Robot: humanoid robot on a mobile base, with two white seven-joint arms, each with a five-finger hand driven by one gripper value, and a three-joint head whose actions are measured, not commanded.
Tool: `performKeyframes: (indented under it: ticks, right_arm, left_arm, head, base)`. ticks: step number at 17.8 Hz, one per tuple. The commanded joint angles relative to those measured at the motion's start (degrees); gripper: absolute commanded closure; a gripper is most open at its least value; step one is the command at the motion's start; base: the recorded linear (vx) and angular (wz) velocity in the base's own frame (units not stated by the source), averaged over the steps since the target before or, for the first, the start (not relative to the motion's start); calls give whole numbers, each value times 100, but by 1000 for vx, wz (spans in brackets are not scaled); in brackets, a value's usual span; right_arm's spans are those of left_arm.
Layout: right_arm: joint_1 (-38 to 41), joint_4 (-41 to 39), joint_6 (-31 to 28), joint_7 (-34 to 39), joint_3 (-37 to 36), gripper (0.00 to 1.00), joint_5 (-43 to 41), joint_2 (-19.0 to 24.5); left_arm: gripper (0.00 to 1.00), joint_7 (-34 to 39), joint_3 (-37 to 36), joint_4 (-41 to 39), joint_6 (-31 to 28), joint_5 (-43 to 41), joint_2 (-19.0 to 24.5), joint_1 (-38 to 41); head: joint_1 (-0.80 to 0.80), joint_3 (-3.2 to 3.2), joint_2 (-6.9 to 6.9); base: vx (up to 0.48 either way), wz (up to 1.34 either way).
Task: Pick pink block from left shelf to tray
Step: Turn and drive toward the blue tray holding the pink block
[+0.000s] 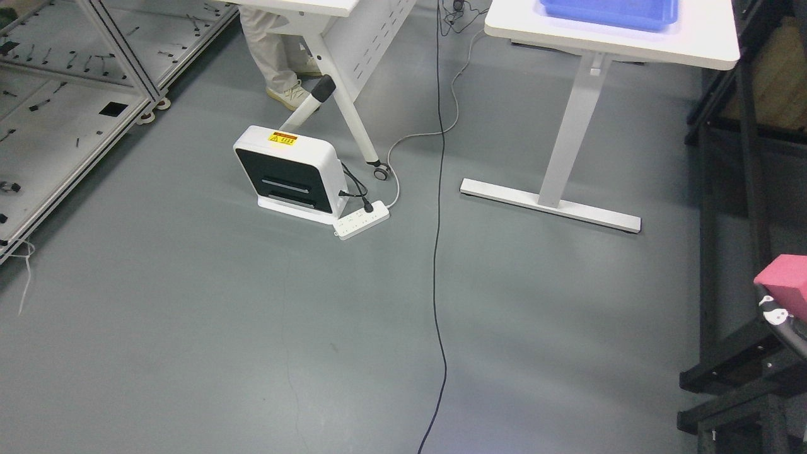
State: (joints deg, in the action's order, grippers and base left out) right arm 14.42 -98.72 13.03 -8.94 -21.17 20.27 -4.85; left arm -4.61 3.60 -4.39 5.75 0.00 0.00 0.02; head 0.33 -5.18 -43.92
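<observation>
Block [785, 284]: pink, at the far right edge, low in the head view; cut off by the frame, so only one corner and part of the top face show
Robot hand [782, 318]: right one, coming in from the right edge; a dark curved finger with white marks sits right under the block, touching it; looks like the block is carried, but whether the fingers are closed round it or just cupped beneath it, cannot tell; too little is in frame
Left robot hand: out of view
Tray [608, 12]: blue, on the white counter [630, 41] at the top right; well apart from the block, with open floor between
Floor [252, 328]: grey; a black cable [437, 252] runs up the middle; a white box unit [290, 173] stands plugged into a power strip [360, 221]
Shelf [63, 94]: metal frame at the left, small dark bits scattered on it; no pink there now
Person: legs and shoes [287, 94] by a second counter, top left
Handling, my read: matte, sharp-edged, likely foam or light plastic; light and stiff enough not to sag; faces not slick; best held across two opposite flat sides near the middle, not by a corner
Stage, my read: block off the shelf, carry to the tray under way; placing not yet done
</observation>
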Motion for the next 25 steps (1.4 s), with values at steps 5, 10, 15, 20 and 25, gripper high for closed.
performKeyframes:
  ticks: [5,10,15,20,25]
  right_arm:
    - [52,-7,68,-2,17,94,-5,142]
    - [70,-7,68,-2,17,94,-5,133]
    - [87,-7,85,-2,17,94,-5,89]
    - [105,-7,129,-2,-1,94,-5,89]
    - [105,-7,129,-2,8,94,-5,107]
  left_arm:
    - [0,4,0,-1,5,-9,100,50]
    - [0,4,0,-1,5,-9,100,50]
    - [0,4,0,-1,5,-9,100,50]
    - [0,4,0,-1,5,-9,100,50]
    - [0,4,0,-1,5,-9,100,50]
  head:
    - [0,0,0]
    - [0,0,0]
    - [0,0,0]
    - [0,0,0]
    - [0,0,0]
  base:
    - [10,41]
    - [104,-60]
    - [142,289]
    - [241,230]
    - [308,62]
